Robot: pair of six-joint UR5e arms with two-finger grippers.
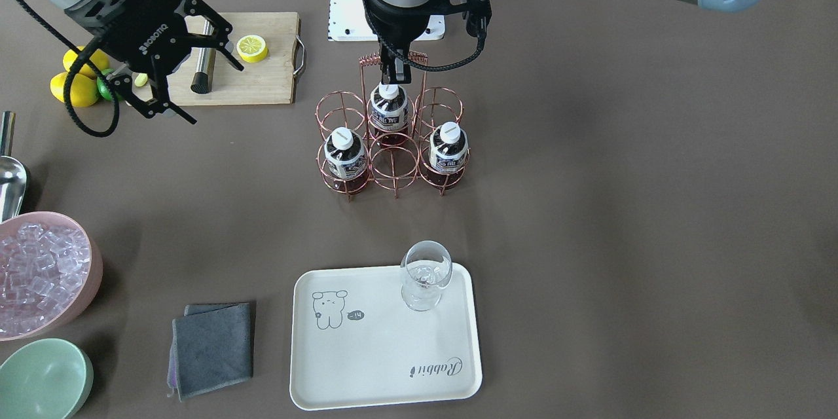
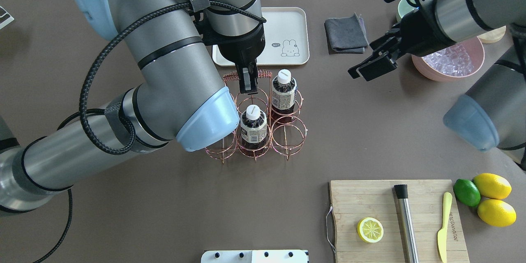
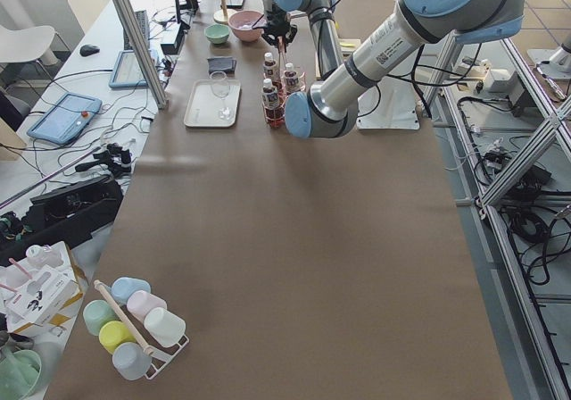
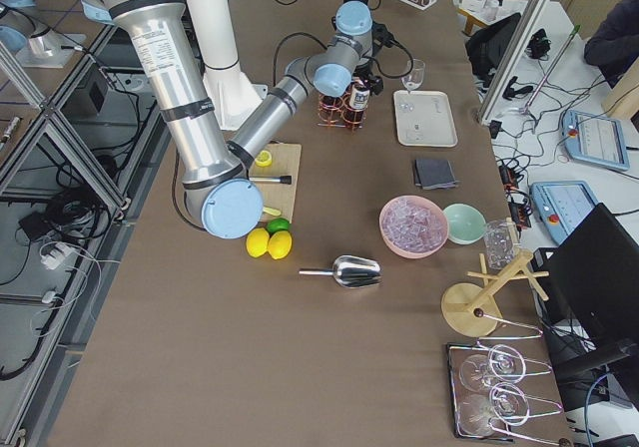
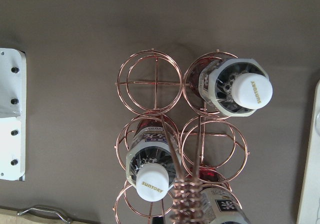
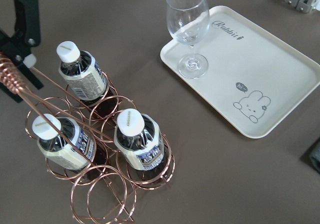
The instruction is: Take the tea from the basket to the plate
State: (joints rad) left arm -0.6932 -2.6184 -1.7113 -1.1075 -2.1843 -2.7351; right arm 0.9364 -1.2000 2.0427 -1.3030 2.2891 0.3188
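Your left pincer (image 1: 393,75) hung above tea (image 1: 389,110) in the basket (image 1: 394,173), clamped on the handle; your right pincer (image 1: 215,93) gaped apart.

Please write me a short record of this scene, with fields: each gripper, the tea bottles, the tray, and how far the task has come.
left gripper: over the basket, holds no bottle; closed on the basket's handle
right gripper: open, empty, in the air by the cutting board
bottles: three, upright in basket cells, capped
tray: carries only a glass, upright
progress: no bottle on the tray yet
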